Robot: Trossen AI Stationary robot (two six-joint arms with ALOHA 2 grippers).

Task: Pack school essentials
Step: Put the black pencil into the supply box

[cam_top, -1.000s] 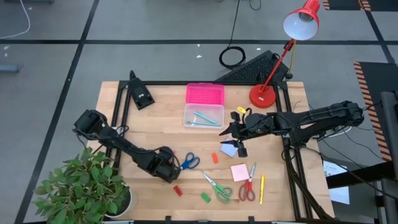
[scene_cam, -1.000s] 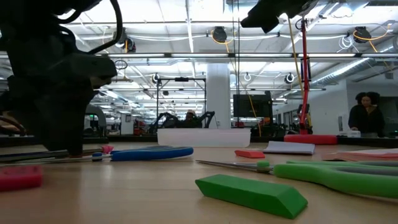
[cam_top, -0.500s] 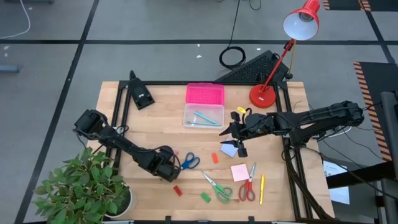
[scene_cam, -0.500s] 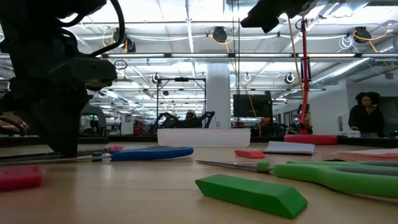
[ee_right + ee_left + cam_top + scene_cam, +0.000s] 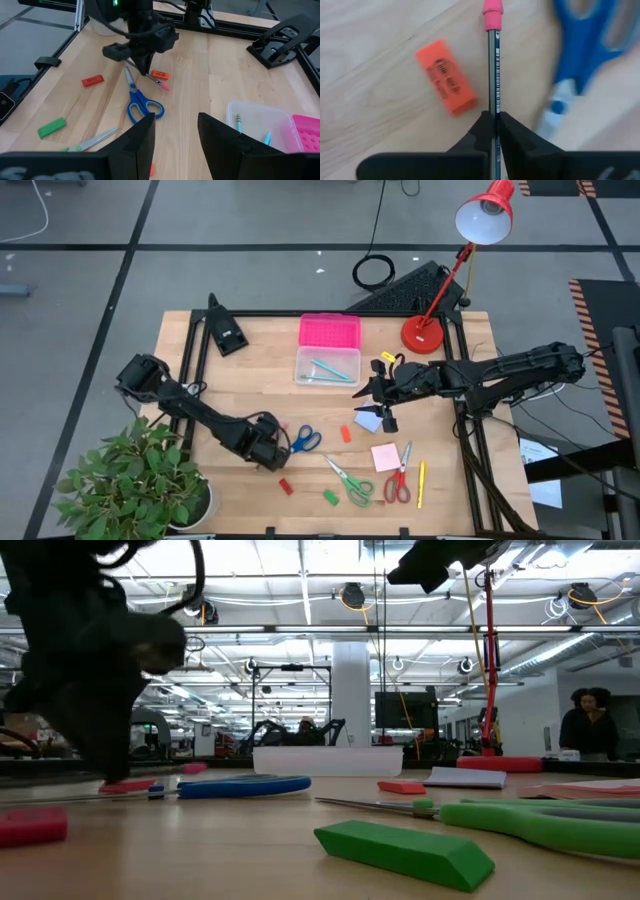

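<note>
My left gripper is low over the table's near left and is shut on a dark pencil with a pink eraser tip. Beside the pencil lie an orange eraser and the blue-handled scissors. My right gripper hangs open above the table's middle, between the clear box and the blue notepad. Nothing is between its fingers. Green scissors, red scissors, a yellow pencil, a pink notepad, a red eraser and a green eraser lie flat near the front edge. My left gripper pinches the pencil's shaft between its two fingertips, well back from the pink eraser end. The fingers come from above, pointing down. The pencil runs out ahead of them about level, its eraser end close to the table.
The clear box holds a few pens, and its pink lid lies behind it. A red desk lamp stands at the far right. A potted plant crowds the near left corner, and a black stand sits at the far left.
My left gripper has risen a little, now shut on the pencil. The pencil's pink eraser end has come up off the table. The orange eraser beside it now shows in the low view.
</note>
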